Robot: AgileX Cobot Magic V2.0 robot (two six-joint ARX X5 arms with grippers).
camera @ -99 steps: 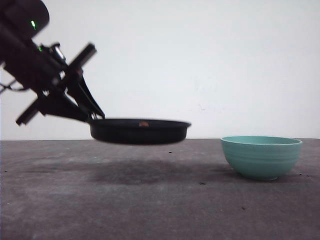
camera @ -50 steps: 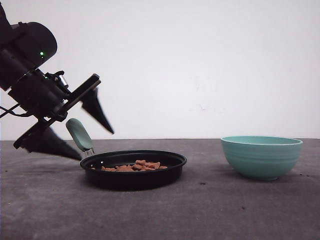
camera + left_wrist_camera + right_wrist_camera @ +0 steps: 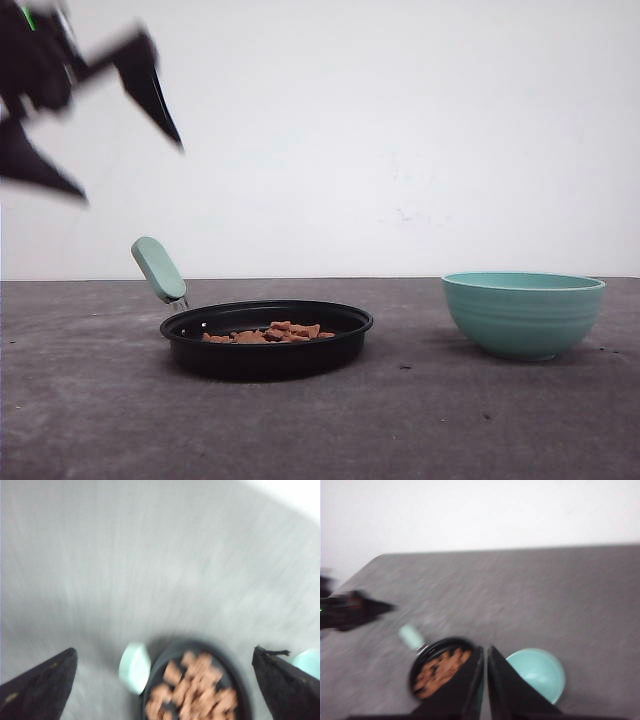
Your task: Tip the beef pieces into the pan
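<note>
1. Beef pieces (image 3: 268, 331) lie in the pan (image 3: 266, 340), now down on the desk (image 3: 420, 420); left hand (image 3: 85, 120) has released it and lifted away.
2. Left wrist: fingers (image 3: 35, 690) spread wide above the pan.
3. Right wrist: right hand (image 3: 485, 680) clenched, empty, above the teal bowl (image 3: 536, 674). Pouring looks done.

The left pincer (image 3: 85, 125) is matte black with long pointed triangular fingers (image 3: 37, 687); a green light glows on its body.

The right pincer (image 3: 485, 680) has similar black tapered fingers.
</note>
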